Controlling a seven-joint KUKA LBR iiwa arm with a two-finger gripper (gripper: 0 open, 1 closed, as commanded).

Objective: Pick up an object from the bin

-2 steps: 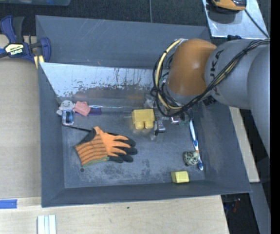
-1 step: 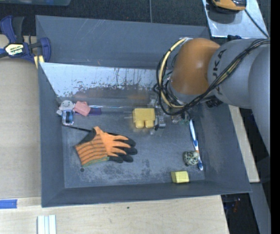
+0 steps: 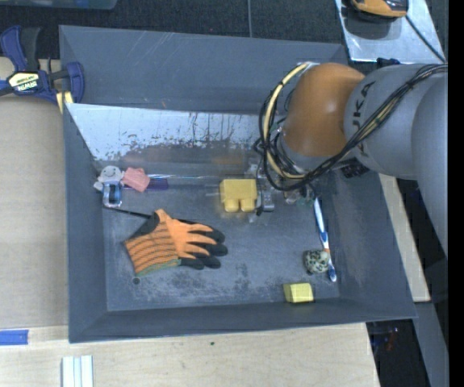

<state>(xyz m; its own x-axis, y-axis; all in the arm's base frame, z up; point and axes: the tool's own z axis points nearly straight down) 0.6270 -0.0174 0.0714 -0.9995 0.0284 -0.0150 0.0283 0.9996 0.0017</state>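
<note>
1. Where the arm reached in from the right, its orange-capped wrist [image 3: 320, 111] hung over the back right part of the grey bin [image 3: 86, 297], with cables looped around it.
2. The claw [image 3: 258, 198] sat low under that wrist, right up against the right side of a yellow block [image 3: 236, 193].
3. That yellow block lay near the middle of the bin floor, a little toward the back wall.
4. Whether the claw was open or closed I could not tell, since the wrist and cables hid much of it. Nor could I tell whether it gripped the block or only stood beside it.
5. An orange glove [image 3: 173, 244] with black tips lay flat to the front left of the block, apart from it.
6. Toward the back left, a pink piece [image 3: 136, 181] lay just beside a small blue-and-white item [image 3: 111, 190].
7. On the right, a thin blue-and-white stick [image 3: 322, 230] ran from under the wrist toward the front, and a small mottled ball [image 3: 317, 260] lay just beside its near end.
8. A smaller yellow cube [image 3: 298, 293] rested by the front wall, well apart from the claw.
</note>
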